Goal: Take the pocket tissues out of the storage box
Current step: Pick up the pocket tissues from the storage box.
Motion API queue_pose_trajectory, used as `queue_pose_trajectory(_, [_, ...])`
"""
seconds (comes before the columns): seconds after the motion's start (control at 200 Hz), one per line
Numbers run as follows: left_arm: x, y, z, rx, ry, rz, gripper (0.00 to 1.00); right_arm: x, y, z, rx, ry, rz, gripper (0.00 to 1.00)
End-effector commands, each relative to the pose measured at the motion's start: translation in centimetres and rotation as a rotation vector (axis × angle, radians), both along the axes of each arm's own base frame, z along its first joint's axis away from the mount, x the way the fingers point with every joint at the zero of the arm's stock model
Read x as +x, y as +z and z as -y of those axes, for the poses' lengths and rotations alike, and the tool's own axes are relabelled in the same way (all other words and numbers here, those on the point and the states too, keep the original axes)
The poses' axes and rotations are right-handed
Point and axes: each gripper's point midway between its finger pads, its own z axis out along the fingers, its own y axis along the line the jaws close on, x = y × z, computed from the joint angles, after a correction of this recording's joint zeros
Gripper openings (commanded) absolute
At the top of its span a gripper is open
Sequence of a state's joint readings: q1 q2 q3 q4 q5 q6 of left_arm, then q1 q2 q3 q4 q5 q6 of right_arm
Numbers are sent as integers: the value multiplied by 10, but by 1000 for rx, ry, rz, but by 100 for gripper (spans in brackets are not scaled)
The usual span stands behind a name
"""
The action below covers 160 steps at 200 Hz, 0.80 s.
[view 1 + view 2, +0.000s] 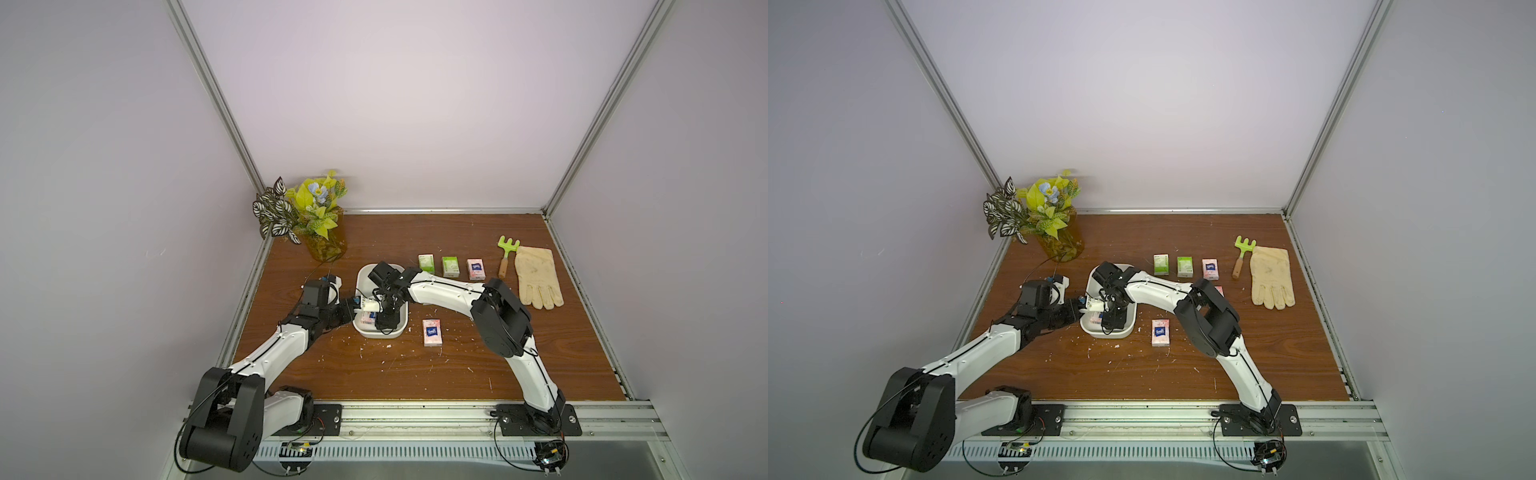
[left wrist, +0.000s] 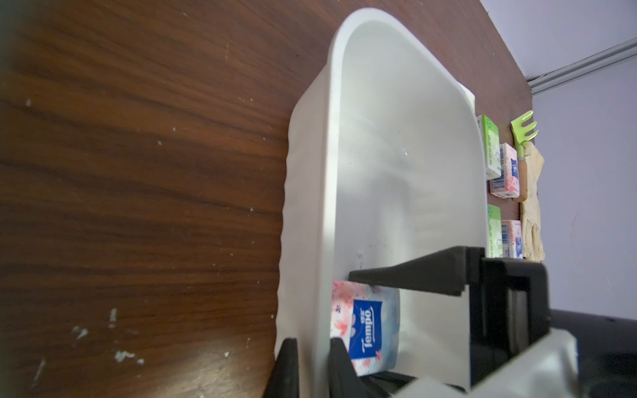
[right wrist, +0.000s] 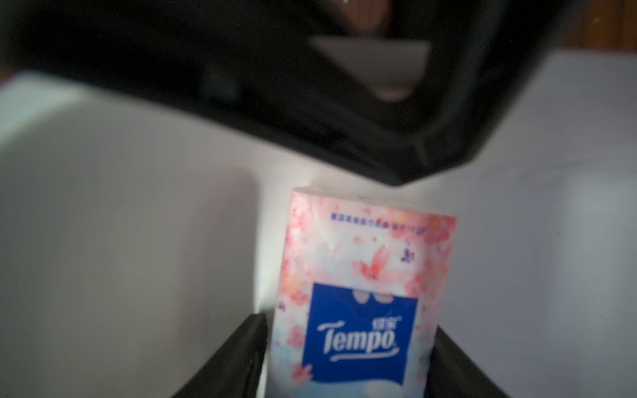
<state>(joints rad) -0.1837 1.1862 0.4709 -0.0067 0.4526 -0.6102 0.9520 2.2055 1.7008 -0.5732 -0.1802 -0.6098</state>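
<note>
The white storage box (image 1: pixel 362 276) sits left of the table's middle. My left gripper (image 2: pixel 312 348) is shut on its near left wall, one finger inside and one outside. Inside the box stands a pink pocket tissues packet with a dark blue label (image 3: pixel 365 262), also seen in the left wrist view (image 2: pixel 368 324). My right gripper (image 3: pixel 351 327) reaches down into the box, its two fingers closing around the packet. Several more packets lie out on the table: green-and-white ones (image 1: pixel 426 263) (image 1: pixel 450 266) and pink ones (image 1: pixel 476 269) (image 1: pixel 432 332).
An amber glass vase with artificial plants (image 1: pixel 326 245) stands behind the box at the back left. A green hand rake (image 1: pixel 507 253) and a cream glove (image 1: pixel 538 276) lie at the back right. White specks dot the wooden tabletop (image 1: pixel 374 365).
</note>
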Motion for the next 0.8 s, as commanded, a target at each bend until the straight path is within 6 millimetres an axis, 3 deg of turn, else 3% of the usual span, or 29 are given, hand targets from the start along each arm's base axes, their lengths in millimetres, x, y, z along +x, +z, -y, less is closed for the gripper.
queue_pose_trajectory(0.0, [-3,2,3,3,-19,6,14,3,27,-3,56,-11,70,66])
queue_pose_trajectory(0.2, [-1,5,4,-9,-16,14,15,11,54,4,110,-69,112,60])
queue_pose_trajectory(0.415, [5,18,0,21,-17,44,29,23,80,9,160,-190,100,56])
queue_pose_trajectory(0.631, [16,51,-9,-7,4,126,49,30,102,23,184,-319,77,55])
queue_pose_trajectory(0.796, [25,81,-18,-14,46,229,66,35,133,38,229,-452,73,55])
